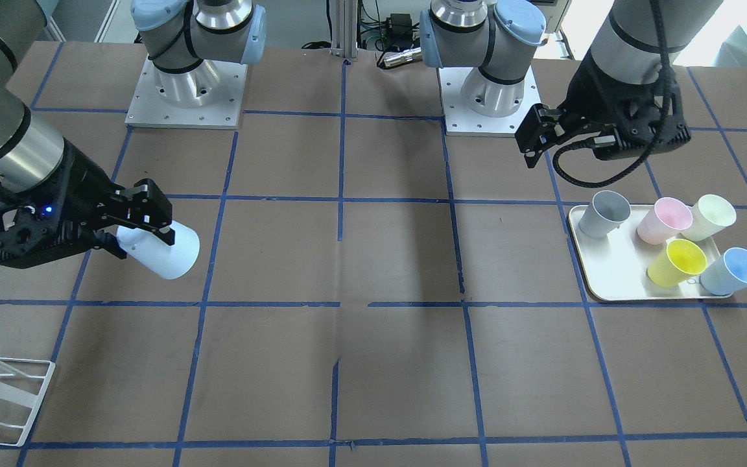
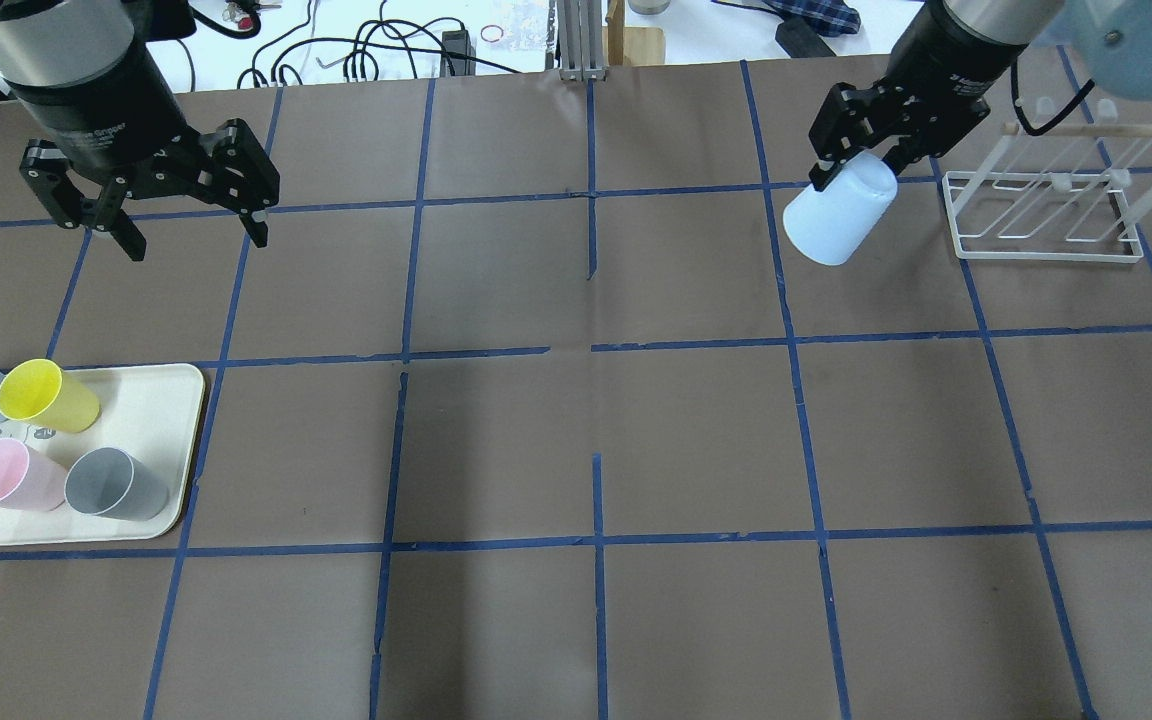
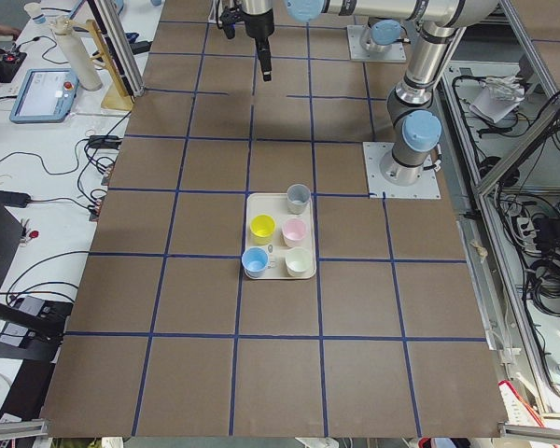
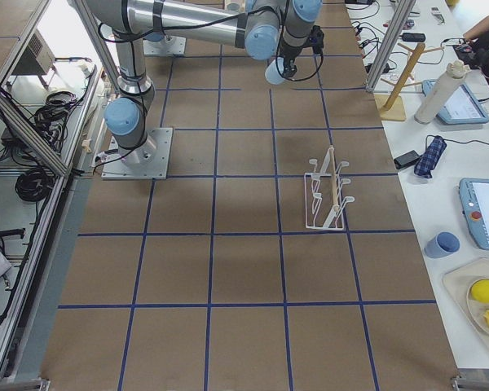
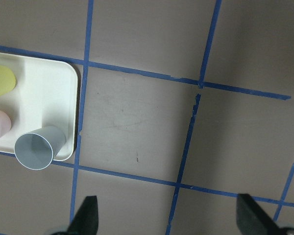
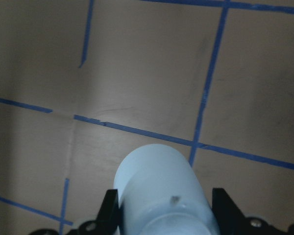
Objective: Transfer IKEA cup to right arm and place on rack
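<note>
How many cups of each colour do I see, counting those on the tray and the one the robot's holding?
Blue: 2, the tray's blue cup and the held blue cup
Grey cup: 1
Pink cup: 1
Yellow cup: 1
Pale green cup: 1
Total: 6

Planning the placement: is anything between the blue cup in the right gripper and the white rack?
Nothing visible. The cup, held by the right gripper, hangs high above the table, short of the rack, with only table surface between.

Six cups (image 1: 166,250), two of them blue; one tray (image 1: 613,266), one rack (image 2: 1044,215), two arms (image 1: 17,143).
</note>
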### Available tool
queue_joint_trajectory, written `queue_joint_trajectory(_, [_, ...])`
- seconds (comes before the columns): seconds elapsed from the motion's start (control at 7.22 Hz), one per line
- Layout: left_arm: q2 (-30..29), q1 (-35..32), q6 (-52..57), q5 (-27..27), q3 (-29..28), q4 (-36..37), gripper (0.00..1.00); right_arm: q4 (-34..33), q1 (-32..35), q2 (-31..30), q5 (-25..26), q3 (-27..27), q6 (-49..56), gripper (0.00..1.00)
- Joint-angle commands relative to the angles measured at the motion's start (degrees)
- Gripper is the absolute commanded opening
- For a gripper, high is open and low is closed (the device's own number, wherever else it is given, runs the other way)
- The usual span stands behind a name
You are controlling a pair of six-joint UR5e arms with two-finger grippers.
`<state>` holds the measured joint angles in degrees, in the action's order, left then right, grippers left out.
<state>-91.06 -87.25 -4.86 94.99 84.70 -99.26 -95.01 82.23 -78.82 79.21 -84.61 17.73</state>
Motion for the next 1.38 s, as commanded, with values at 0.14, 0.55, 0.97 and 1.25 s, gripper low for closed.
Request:
queue_joint_trajectory(0.14, [4.22,-1.17,1.16,-0.58,9.49,9.13,1.0,-10.16,-6.27,0.07,12.98,-0.55,0.63,0.29])
queue_joint_trajectory(0.55, [5.89,-0.47,7.49,-6.35,10.75,10.58,1.0,-18.8,-9.02,1.47,17.12,-1.08,0.38,0.32])
queue_joint_trajectory(0.97, [7.22,-0.02,7.59,-5.86,11.19,9.35,1.0,-18.64,-12.96,5.94,16.51,-1.08,2.56,0.33])
queue_joint_trajectory(1.25, [7.13,0.07,7.59,-6.04,11.19,9.61,1.0,-18.81,-13.24,6.48,16.42,-1.08,2.93,0.34])
